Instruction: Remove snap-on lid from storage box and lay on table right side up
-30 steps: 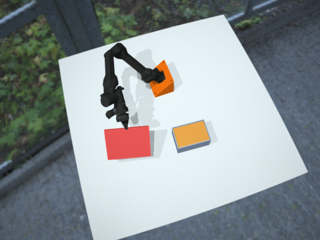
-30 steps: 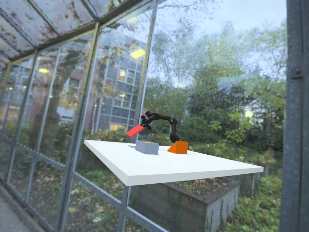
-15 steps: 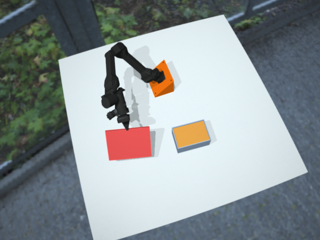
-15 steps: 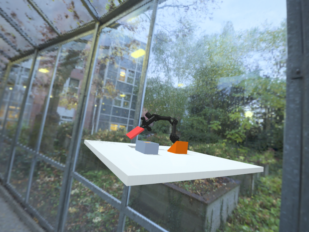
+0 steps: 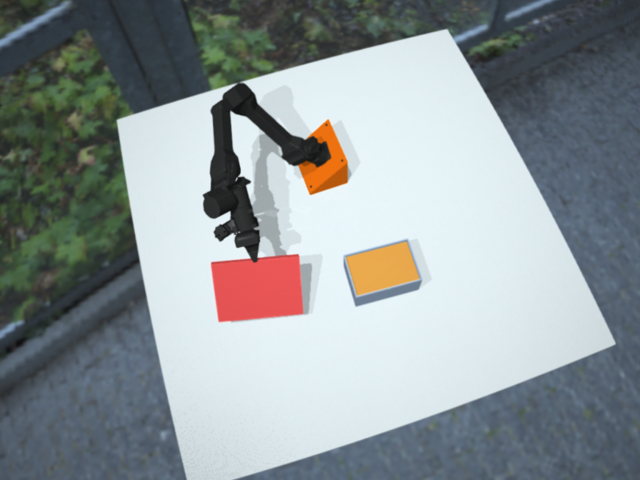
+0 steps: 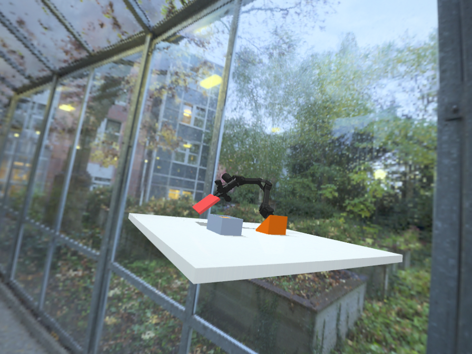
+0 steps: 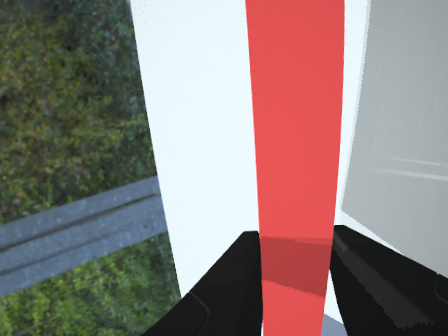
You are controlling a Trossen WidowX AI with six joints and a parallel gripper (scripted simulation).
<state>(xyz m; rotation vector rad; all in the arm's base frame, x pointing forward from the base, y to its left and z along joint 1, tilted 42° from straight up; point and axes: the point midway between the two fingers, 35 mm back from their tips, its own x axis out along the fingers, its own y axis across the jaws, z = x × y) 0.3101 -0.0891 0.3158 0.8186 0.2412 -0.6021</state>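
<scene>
The tool was clenched on the red lid, pinching it at the middle of the edge nearest the arm's base. From the wrist, the two black fingers pressed on either face of the lid, which ran away from the camera as a thin red strip seen almost edge-on. The lid was off the box and carried in the air; the exterior view showed the lid tilted, its free end lower than the gripped end, above the table and not touching it. From the top view its shadow fell on the table just beside its right edge. The box stood open on the table, grey walls around an orange inside, to the right of the lid in the top view and apart from it, with bare table between them. In the exterior view the box sat squarely on the table, below the lid and a little to its right. The arm rose from an orange wedge-shaped base farther back on the table, folded at the elbow and reached down toward the lid. The base stood just to the right of the box in the exterior view. Beyond the table's edge lay leafy ground and grey rails.
</scene>
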